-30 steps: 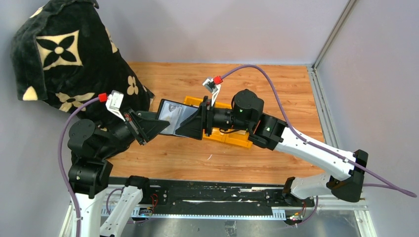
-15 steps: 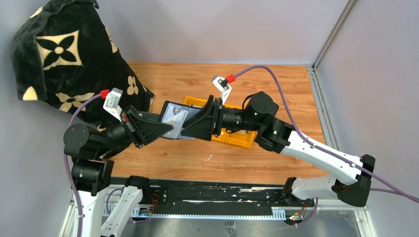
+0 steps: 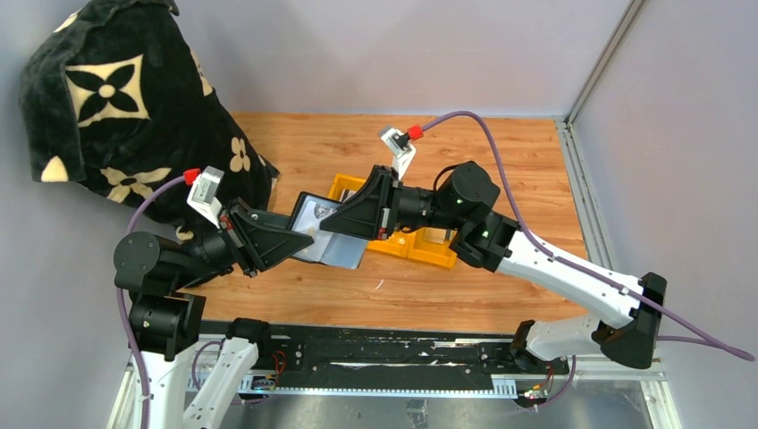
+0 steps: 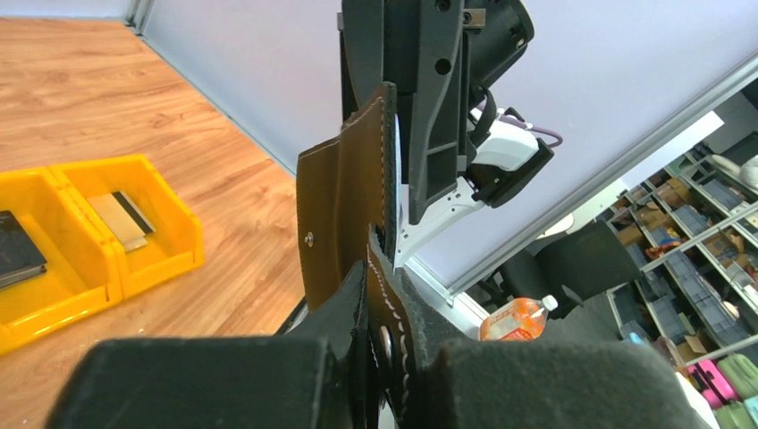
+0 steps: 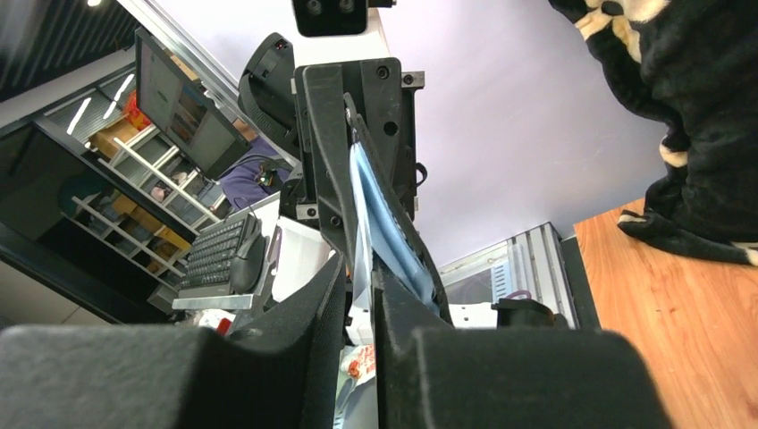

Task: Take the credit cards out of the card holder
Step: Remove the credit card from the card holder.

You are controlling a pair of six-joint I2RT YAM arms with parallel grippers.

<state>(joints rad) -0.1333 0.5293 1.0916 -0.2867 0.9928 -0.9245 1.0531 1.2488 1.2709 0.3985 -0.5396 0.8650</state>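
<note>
The card holder (image 3: 342,254) is off the table, hanging open between the two grippers just left of the middle of the top view. One silvery card face (image 3: 313,213) shows in its upper half; a grey flap droops below. I count one holder and one card in it; more could be tucked inside unseen.

The left gripper (image 3: 299,239) comes in from the lower left. In its wrist view its two fingers are clamped tight on the stitched leather edge at the bottom of the frame, and the holder (image 4: 344,214) rises edge-on up the middle.

The right gripper (image 3: 324,225) reaches in from the right. In its own view its two fingers (image 5: 322,304) are pressed almost together on a thin pale-blue layer at the holder's edge. Whether that layer is a card or lining, I cannot tell.

Behind the holder, right of centre, sits one yellow bin (image 3: 429,259) with three compartments. The left wrist view shows two of them at its left edge: one holds a single tan card with a dark stripe (image 4: 125,221), the other a dark flat object (image 4: 13,250), partly cut off.

All this sits over the wooden table (image 3: 501,161). One black plush cloth with cream flowers (image 3: 107,98) fills the upper left. Two purple cables (image 3: 483,134) run to the wrists.
</note>
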